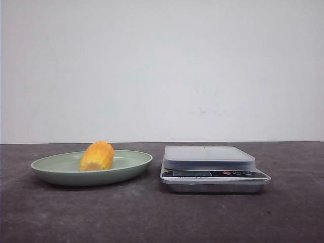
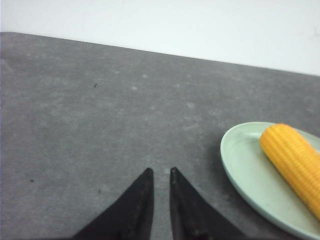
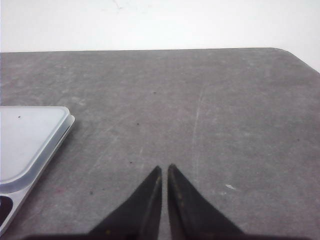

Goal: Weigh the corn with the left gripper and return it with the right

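Both of my claws sit low over bare grey table [image 1: 152, 217]: my left gripper [image 2: 159, 172] has its pointed fingers drawn nearly together with only a thin slit between them and nothing held, and my right gripper [image 3: 164, 168] is pinched just as narrow, also holding nothing. Beside my left fingertips, apart from them, curves the rim of the pale green plate [image 2: 235, 170], and the corn [image 2: 295, 160] lies on it. Near my right fingers, the rounded corner of the scale [image 3: 30, 145] stands off to one side, with open tabletop reaching to the table's far edge.
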### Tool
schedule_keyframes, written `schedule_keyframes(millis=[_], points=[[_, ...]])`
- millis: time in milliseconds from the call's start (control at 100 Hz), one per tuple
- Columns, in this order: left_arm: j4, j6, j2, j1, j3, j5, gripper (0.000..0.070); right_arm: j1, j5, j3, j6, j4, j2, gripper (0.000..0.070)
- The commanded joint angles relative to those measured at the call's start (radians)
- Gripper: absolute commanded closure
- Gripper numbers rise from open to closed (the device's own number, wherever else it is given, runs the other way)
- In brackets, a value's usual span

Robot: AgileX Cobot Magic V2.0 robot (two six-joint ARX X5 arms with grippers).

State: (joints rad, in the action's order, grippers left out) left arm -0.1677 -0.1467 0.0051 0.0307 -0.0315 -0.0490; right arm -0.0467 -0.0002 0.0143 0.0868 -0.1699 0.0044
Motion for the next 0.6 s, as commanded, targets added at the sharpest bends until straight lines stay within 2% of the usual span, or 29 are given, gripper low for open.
schedule_keyframes(millis=[0,190,310,400,480,590], points=[[0.014,-0.041,-0.001,0.002,0.014,-0.002,0.0687,-0.003,-0.002,-0.004,0.037,-0.008,0.000,0.0686],[0.041,-0.238,0.007,-0.005,-0.049,-0.006,0.0686,-0.004,-0.011,0.069,0.130,0.000,0.008,0.0695],[0.041,-0.284,0.069,-0.013,-0.201,-0.006,0.0685,-0.004,-0.010,0.235,0.143,-0.008,0.075,0.0695],[0.031,-0.285,0.166,-0.013,-0.365,-0.007,0.0686,-0.003,-0.007,0.394,0.158,-0.052,0.177,0.0696],[-0.043,-0.280,0.283,-0.013,-0.541,-0.028,0.0687,-0.003,-0.008,0.543,0.158,-0.117,0.288,0.0696],[-0.136,-0.198,0.443,-0.017,-0.750,-0.092,0.0672,-0.003,-0.048,0.725,0.137,-0.208,0.428,0.0693]])
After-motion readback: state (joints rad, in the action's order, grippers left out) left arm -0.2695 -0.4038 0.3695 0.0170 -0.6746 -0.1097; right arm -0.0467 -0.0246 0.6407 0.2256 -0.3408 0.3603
